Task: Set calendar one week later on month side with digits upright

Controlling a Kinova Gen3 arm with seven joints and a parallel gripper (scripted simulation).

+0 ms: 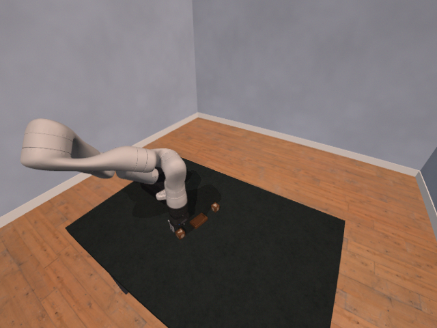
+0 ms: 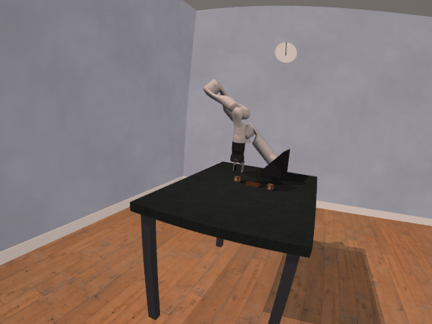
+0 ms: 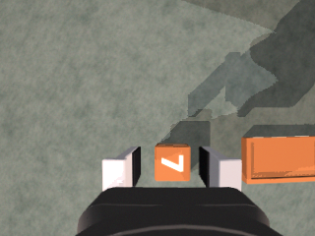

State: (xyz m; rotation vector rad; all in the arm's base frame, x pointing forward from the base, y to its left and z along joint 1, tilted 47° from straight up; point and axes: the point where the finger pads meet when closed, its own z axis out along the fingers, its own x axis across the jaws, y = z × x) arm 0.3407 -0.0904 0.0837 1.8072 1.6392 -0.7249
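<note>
A wooden cube (image 1: 180, 233) (image 2: 237, 179) (image 3: 172, 174) rests on the table beyond one end of the tray. Its top shows a 7, turned sideways in the wrist view; a side shows a 0 in the exterior view. My gripper (image 2: 238, 168) (image 3: 169, 160) is open and empty, pointing down above this cube, with gaps on both sides in the wrist view. The wooden tray (image 1: 199, 220) (image 2: 252, 183) (image 3: 283, 158) lies flat and empty. A second cube (image 1: 215, 207) (image 2: 270, 187) rests beyond its other end, showing a 3 in the exterior view. No month's name is readable.
The dark table top (image 1: 246, 261) (image 2: 209, 205) carries these things. The arm's base and a dark wedge-like shape (image 2: 278, 167) stand behind the tray and the cubes. The table's edges lie well away from the cubes.
</note>
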